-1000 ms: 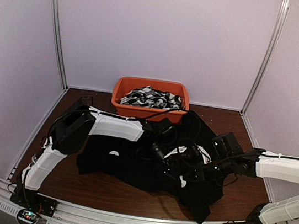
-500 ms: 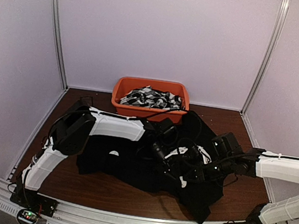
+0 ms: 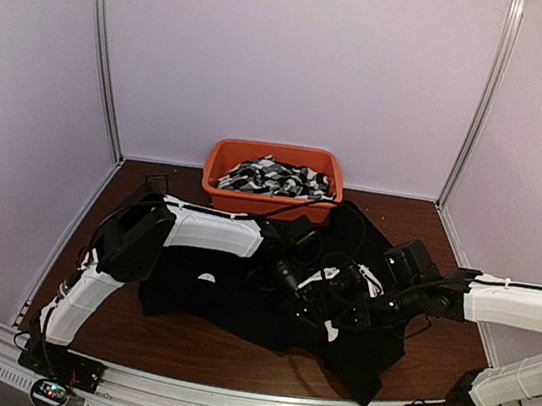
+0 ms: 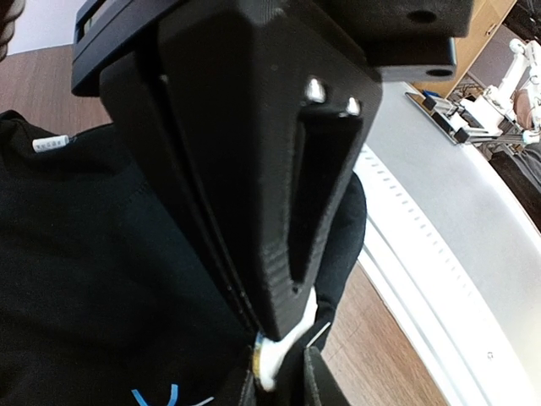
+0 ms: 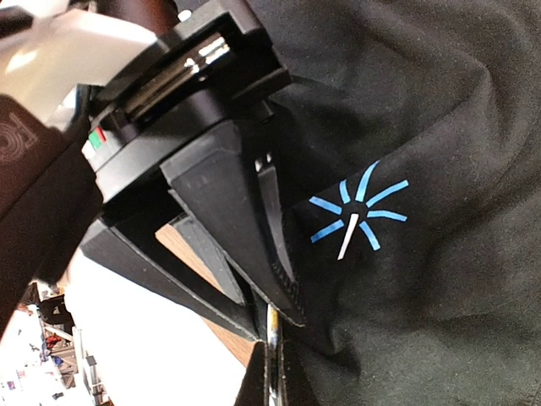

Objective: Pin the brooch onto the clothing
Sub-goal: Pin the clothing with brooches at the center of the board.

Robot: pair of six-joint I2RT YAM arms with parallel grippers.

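Shirt [image 3: 207, 300], black, right gripper [image 5: 272, 376] pinched shut beside blue starburst mark [image 5: 355, 216], left gripper [image 4: 267, 334] meeting it (grip unclear, white piece [image 4: 275, 362] at tips)

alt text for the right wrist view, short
Light-blue starburst mark on the black shirt, a thin white sliver at its centre. The left gripper reaches in from upper left, tapering to a point beside the mark.
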